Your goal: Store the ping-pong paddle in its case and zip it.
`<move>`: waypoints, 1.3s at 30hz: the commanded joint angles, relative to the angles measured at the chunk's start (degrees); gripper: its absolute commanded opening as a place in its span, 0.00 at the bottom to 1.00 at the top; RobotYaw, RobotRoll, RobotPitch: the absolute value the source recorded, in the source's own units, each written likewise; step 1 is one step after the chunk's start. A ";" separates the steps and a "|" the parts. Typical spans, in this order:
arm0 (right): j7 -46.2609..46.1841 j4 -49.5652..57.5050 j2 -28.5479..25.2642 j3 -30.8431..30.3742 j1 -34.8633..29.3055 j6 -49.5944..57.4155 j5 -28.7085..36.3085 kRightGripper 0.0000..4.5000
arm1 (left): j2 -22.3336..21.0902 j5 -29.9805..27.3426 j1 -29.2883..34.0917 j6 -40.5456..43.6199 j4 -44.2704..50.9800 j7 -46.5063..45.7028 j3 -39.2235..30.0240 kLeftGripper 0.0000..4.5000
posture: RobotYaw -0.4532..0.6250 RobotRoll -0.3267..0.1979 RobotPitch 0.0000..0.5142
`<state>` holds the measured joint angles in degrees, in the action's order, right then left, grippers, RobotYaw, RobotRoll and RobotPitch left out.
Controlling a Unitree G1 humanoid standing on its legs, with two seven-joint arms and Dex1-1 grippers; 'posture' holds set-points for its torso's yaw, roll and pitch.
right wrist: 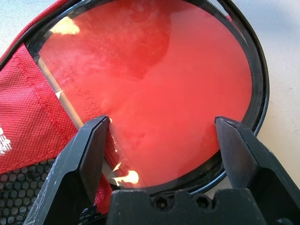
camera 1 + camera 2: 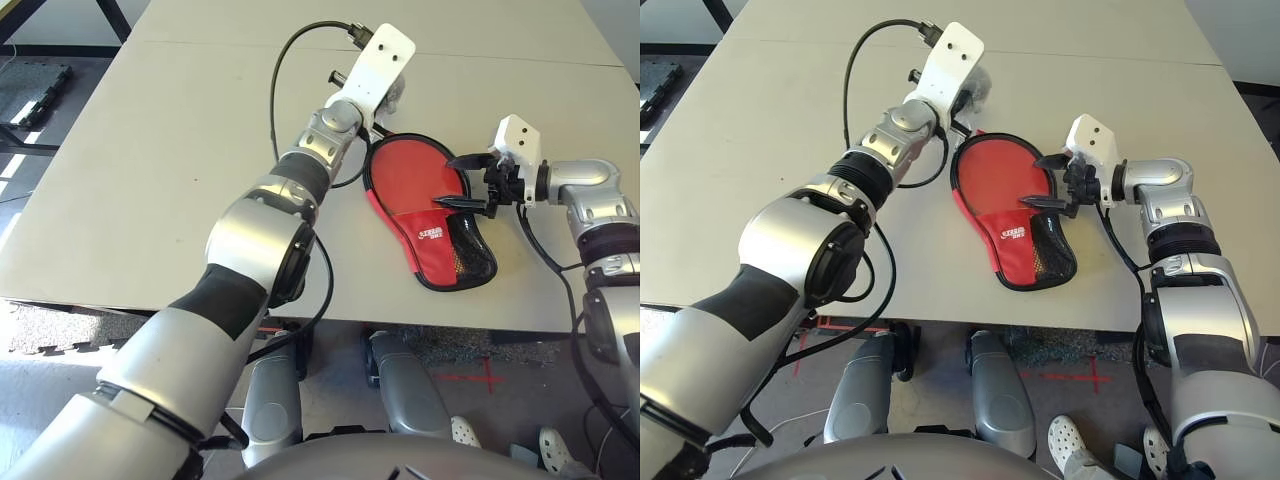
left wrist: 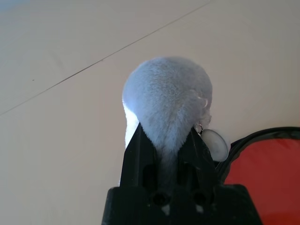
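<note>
At frame centre the ping-pong paddle [image 1: 154, 79] lies inside the case [image 2: 430, 235]; left gripper [image 3: 164, 145] clamps the pompom [image 3: 166, 101], ideally pulling steadily along the zipper while the wide-open, empty right gripper [image 2: 470, 182] steadies the edge.

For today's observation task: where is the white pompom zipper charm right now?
The pompom sits pinched in the left gripper, at the far end of the case.

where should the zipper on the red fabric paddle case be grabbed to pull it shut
By the fluffy white pompom charm, at the far, round end of the red fabric paddle case. It sticks out past the black zipper rim, soft and bulky enough to pinch. Come from the case's far left side, as the left gripper does: its black fingers are shut on the pompom's base. The right gripper hangs open over the red rubber paddle.
</note>
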<state>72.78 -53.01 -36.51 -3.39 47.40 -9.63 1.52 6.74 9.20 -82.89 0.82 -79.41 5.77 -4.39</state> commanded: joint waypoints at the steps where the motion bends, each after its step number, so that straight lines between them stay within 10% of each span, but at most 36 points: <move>1: -0.05 -1.77 0.55 -3.72 -5.56 2.72 -3.44 1.00 | 1.79 -1.05 -3.03 -1.36 1.24 -1.62 -1.65 0.05 | 0.16 0.62 0.55; 26: -0.78 4.16 0.14 -4.18 -9.11 6.24 -2.09 1.00 | 2.53 -2.36 -5.76 -6.39 1.51 -5.18 -7.16 0.05 | 0.15 0.62 0.59; 39: -1.07 3.34 0.49 -4.55 -8.30 6.33 -2.00 1.00 | 6.78 1.11 -0.56 -0.57 1.52 13.88 0.71 0.05 | 0.20 0.62 0.61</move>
<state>71.68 -44.90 -37.37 -2.89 43.73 -5.19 4.23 9.04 9.47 -83.49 1.07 -79.61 16.17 -5.26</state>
